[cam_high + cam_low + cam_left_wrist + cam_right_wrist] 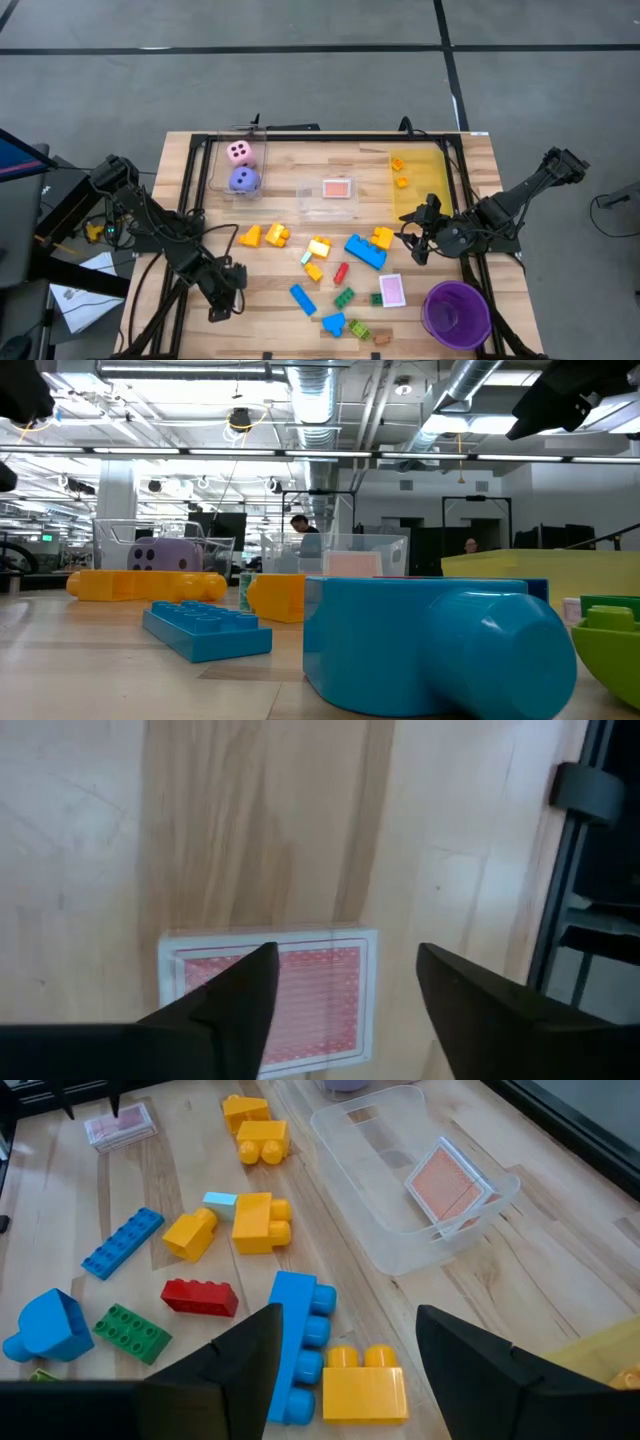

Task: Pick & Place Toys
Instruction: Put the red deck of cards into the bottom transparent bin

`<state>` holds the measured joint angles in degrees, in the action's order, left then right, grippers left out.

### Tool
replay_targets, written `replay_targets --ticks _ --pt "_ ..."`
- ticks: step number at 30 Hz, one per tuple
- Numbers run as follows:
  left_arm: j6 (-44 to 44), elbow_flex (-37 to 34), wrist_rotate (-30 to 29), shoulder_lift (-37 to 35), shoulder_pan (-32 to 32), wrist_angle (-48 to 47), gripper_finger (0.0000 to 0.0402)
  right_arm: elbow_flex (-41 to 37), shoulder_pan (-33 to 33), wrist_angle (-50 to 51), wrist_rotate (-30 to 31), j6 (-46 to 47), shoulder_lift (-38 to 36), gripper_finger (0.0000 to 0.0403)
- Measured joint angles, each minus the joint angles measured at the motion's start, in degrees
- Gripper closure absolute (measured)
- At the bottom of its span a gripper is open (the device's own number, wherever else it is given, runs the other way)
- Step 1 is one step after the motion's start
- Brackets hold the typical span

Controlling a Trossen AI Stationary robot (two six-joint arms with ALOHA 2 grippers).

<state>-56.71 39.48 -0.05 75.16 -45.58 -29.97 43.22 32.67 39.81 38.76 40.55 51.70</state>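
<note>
Below the left gripper, jaws apart, a card lies flat on the bench; straddle its edges squarely before closing. Right gripper hovers apart over bricks.

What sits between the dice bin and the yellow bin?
In the high view, a clear bin holding a pink-backed card sits between the dice bin and the yellow bin.

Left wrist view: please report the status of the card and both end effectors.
Left end effector open over pink-backed card flat on table. Right end effector open above bricks. Nothing blocking card.
</note>
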Motion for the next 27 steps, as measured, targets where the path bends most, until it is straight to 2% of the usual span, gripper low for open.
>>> replay_targets --ticks 7,9,11,15,18,23,27 --pt "1.87 0.0 2.09 0.0 -1.94 -1.79 0.0269 0.0 0.0 -0.02 -0.58 0.01 0.0 0.018" --pt "-3.83 0.02 2.72 0.0 -2.87 -2.98 0.0281 0.0 0.0 -0.04 -1.35 0.01 0.01 0.018" --pt "-13.77 0.02 3.73 0.0 -2.97 -5.71 0.0284 0.0 0.0 -0.05 -1.46 0.03 0.02 0.018" --pt "-36.6 0.02 3.65 0.0 -2.84 -12.09 0.0269 0.0 0.0 -0.1 -1.42 0.03 0.02 0.018" --pt "-47.27 0.02 3.95 0.0 -2.86 -13.76 0.0246 0.0 0.0 -0.8 -1.42 0.21 0.02 0.018" --pt "-48.17 0.02 6.04 0.0 -2.59 -9.0 0.0198 0.0 0.0 -1.77 -1.44 0.18 0.0 0.018" --pt "-48.82 0.04 1.19 -0.02 -3.52 -5.28 0.0154 0.0 0.0 -1.71 -1.43 0.14 0.0 0.018"
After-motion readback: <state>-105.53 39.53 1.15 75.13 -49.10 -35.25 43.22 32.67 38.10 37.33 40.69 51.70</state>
